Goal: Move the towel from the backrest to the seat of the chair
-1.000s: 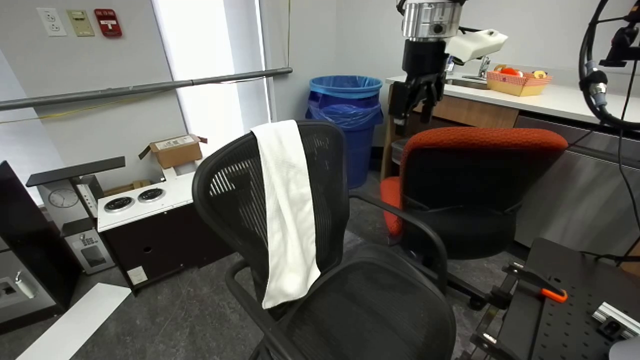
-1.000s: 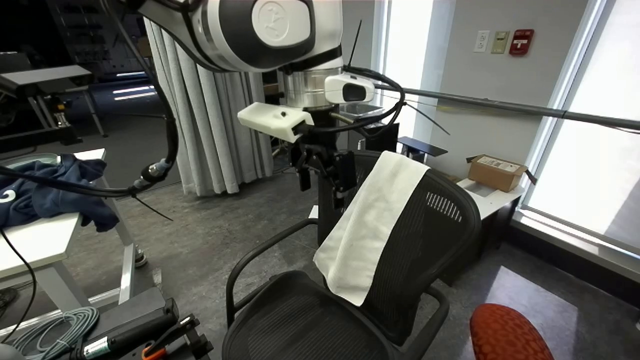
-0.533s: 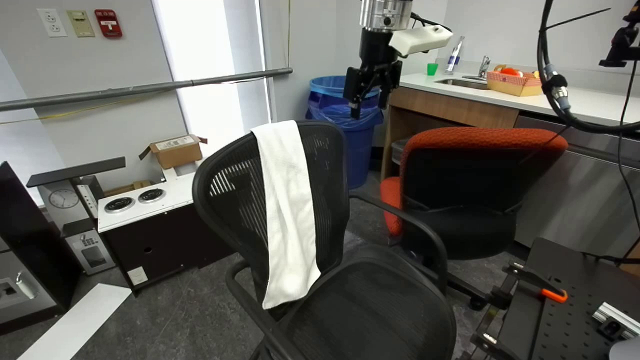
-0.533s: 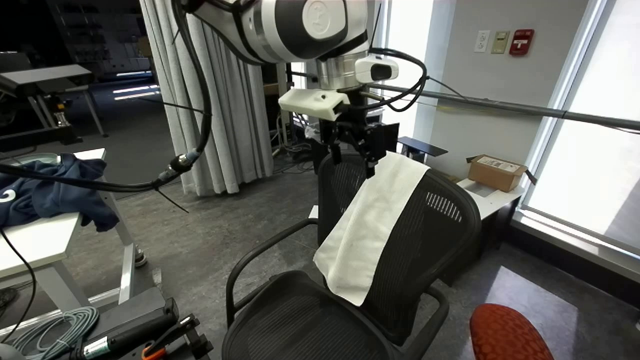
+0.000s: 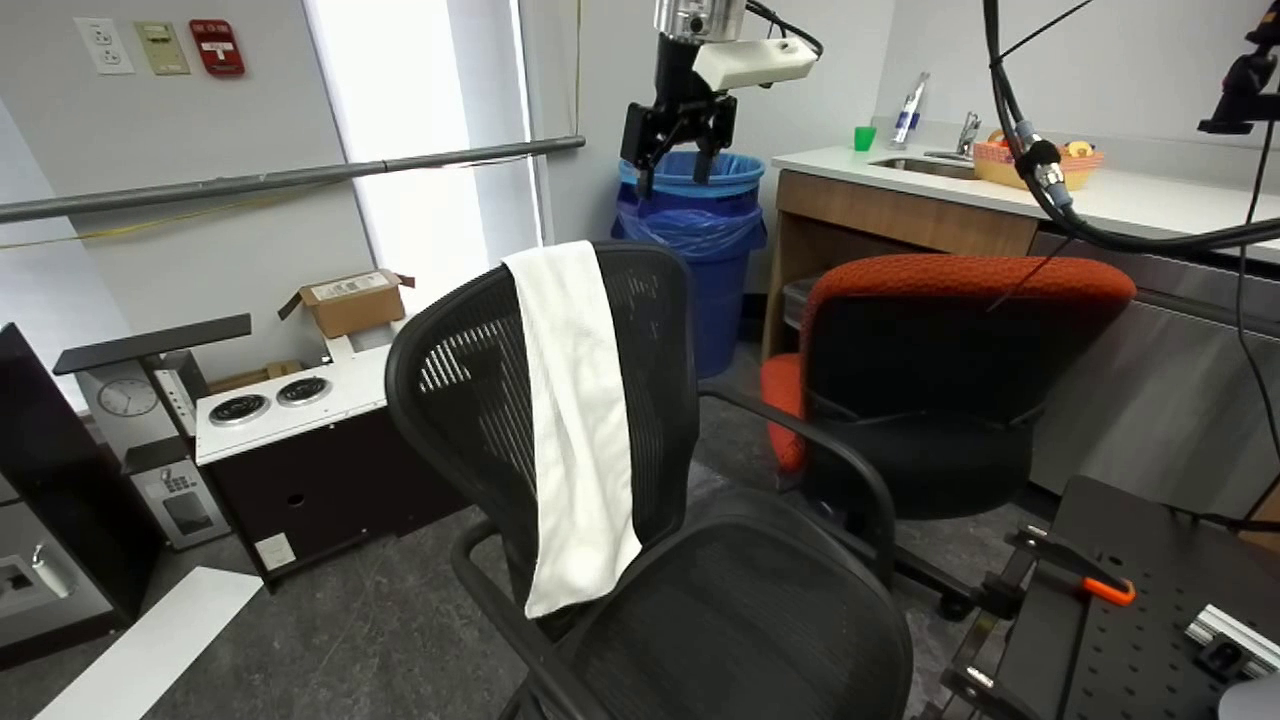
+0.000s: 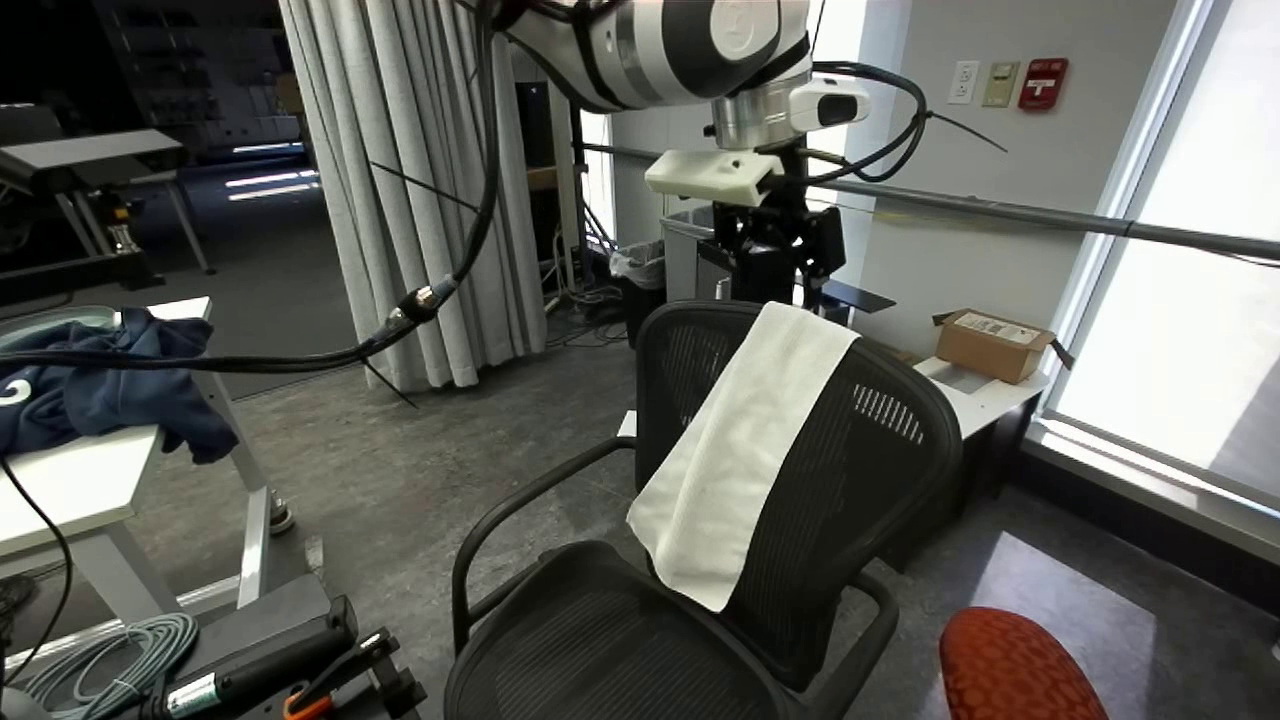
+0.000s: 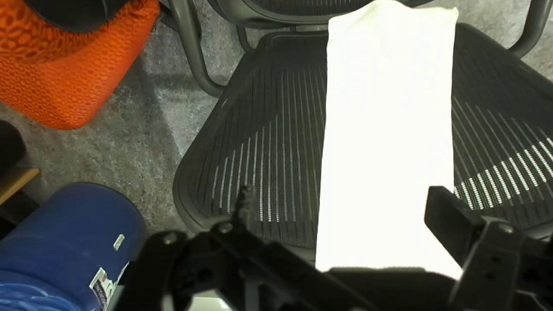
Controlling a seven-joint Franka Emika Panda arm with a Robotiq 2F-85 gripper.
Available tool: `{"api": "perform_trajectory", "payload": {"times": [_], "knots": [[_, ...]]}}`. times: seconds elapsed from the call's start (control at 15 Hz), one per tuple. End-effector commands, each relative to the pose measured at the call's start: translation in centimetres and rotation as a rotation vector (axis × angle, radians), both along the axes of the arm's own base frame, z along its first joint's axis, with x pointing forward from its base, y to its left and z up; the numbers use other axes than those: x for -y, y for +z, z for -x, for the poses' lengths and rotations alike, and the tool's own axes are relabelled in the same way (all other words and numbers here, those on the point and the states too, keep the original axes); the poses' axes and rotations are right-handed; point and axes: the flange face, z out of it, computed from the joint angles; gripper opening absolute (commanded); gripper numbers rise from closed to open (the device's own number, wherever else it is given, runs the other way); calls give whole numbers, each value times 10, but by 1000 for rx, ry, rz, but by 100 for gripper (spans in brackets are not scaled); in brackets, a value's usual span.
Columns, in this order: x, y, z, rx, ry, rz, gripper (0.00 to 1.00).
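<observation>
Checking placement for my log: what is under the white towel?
The towel drapes over the black mesh backrest, which shows on either side; the covered part cannot be seen.

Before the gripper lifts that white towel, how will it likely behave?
The towel is probably floppy: soft folds run down it. It looks like thin cloth, so likely light. Nothing visible fastens it to the backrest, so it may slide off easily.

Grey floor (image 5: 340,620) under black chair (image 5: 658,450), blue bin (image 5: 722,310)

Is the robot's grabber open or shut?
Open: the wrist view shows the gripper with its fingers wide apart.
</observation>
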Motion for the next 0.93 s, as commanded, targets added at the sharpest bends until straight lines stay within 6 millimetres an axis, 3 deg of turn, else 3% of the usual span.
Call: {"api": "perform_trajectory", "payload": {"times": [0.0,0.2,0.67,0.87], "knots": [[-1,-1,-9,5,-7,-2,100],[-5,-7,-26,10,-14,-4,100],[-5,-5,-29,16,-15,-4,100],[-11,-5,-39,60,-92,-8,100]]}}
